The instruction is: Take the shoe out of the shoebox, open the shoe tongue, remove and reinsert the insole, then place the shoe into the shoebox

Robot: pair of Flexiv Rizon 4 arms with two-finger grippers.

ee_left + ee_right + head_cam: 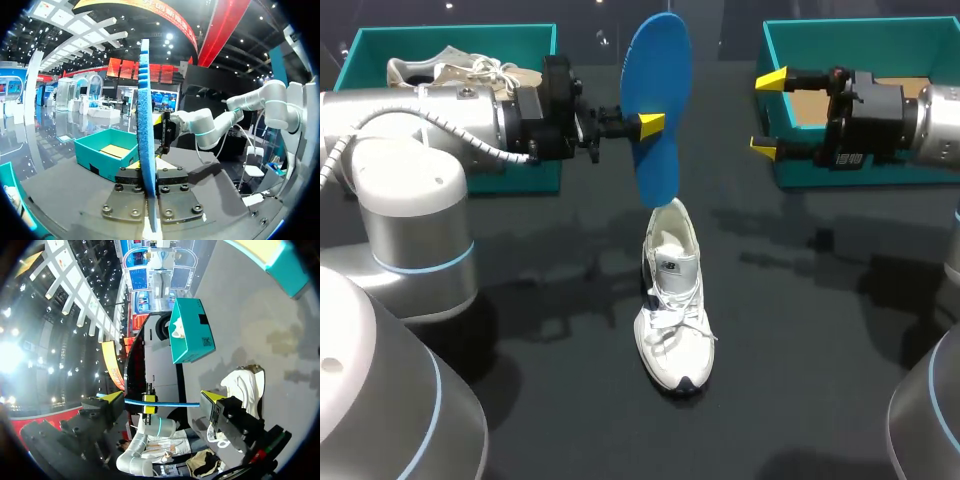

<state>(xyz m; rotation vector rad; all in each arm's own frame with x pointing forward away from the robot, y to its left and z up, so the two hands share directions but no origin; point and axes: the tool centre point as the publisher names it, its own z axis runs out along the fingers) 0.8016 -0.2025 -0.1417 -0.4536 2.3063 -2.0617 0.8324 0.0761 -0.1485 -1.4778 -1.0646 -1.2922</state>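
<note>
The insole (655, 110) is being held by the left pincer (645, 126), which is clamped narrow on its mid-length, w/ the long axis being kept nearly vertical and the wider end up. The shoe (672, 300) is lying on the worktop (800, 330) directly below, toe toward the robot and heel away. The insole's lower end is hanging just over the heel opening, so the reinsert is being judged as a downward, toe-ward feed by the left arm, much the nearer one. The right pincer (770, 112) is being held wide and empty in front of the right shoebox (860, 32), well apart from the shoe. Contact btwn insole tip and heel collar can't be told. The tongue's position and the shoe's inside aren't being shown clearly.
</note>
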